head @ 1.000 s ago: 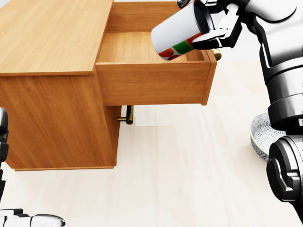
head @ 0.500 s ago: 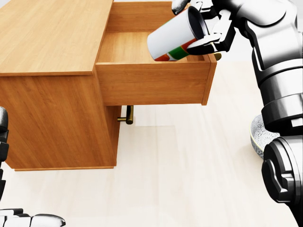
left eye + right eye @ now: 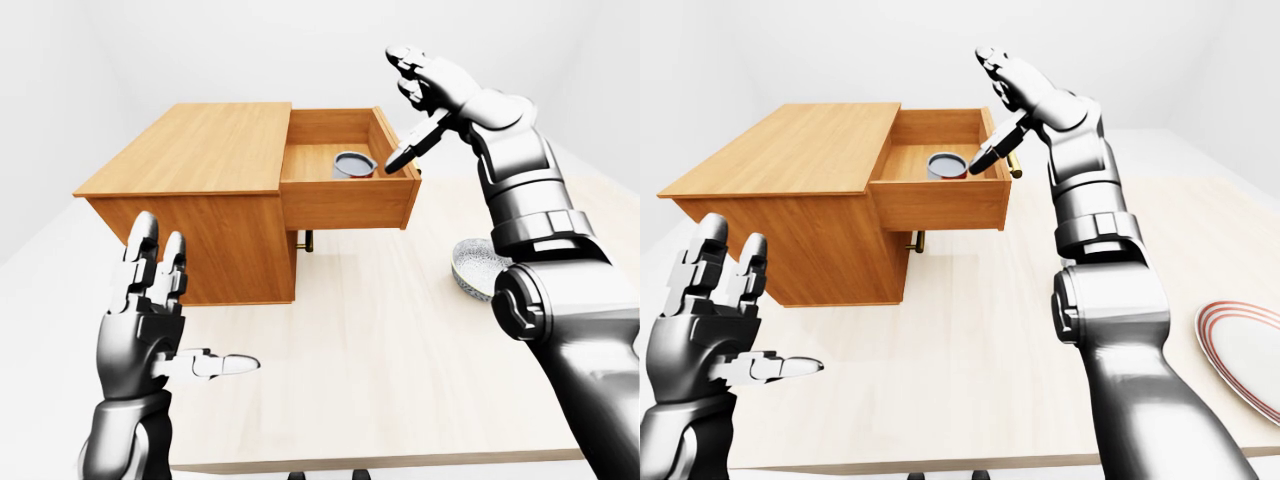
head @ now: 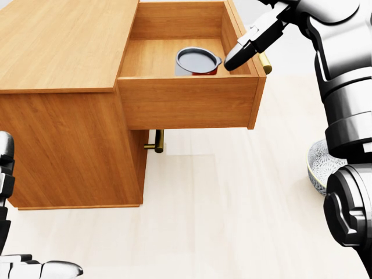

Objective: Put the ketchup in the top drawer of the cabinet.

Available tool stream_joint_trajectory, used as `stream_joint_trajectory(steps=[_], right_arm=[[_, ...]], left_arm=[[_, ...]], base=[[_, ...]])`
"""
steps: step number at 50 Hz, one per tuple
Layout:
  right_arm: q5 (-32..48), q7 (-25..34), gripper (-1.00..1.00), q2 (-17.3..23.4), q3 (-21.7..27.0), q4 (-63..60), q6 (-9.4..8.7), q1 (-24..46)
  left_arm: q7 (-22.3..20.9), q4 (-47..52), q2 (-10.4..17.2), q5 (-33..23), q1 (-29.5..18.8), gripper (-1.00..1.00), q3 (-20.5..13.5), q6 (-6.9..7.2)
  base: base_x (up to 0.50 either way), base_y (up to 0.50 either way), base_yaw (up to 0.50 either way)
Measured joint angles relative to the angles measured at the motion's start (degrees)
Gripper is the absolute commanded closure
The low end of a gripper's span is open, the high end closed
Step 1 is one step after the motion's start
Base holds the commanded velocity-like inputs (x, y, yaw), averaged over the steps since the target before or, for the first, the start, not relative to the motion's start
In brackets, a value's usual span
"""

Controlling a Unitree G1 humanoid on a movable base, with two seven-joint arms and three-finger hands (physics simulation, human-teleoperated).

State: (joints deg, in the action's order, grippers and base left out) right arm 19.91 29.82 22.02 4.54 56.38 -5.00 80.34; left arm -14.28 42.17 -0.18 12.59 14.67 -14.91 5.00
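Top drawer (image 4: 186, 102) pulled out, open from above. Ketchup (image 4: 196, 60) stands inside toward drawer's right wall; drawer floor left of it is bare. Right hand (image 3: 425, 100) spread above drawer's right rim, partly blocking that side. Patterned bowl (image 3: 478, 268) sits on desk (image 3: 380, 340) right of drawer.

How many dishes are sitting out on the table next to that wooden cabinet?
2. A patterned bowl sits right of the cabinet, partly behind the robot's right arm. A red-rimmed plate lies at the right-eye view's right edge. Others may be hidden.
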Motion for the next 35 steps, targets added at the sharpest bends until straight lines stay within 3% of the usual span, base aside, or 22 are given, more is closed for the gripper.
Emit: stream_joint_trajectory(steps=[22,35], right_arm=[[1.19,2.33,-1.0,0.73,-0.66,-6.72,0.0,2.33],[7.78,10.18,-1.0,2.81,-2.44,-30.73,0.0,2.39]], left_arm=[[0.13,0.12,0.2,0.43,-0.19,-1.0,-0.35,0.0],[0.04,0.37,0.08,0.43,0.02,-1.0,-0.35,0.0]], base=[[0.0,0.0,0.0],[0.0,0.0,0.0]])
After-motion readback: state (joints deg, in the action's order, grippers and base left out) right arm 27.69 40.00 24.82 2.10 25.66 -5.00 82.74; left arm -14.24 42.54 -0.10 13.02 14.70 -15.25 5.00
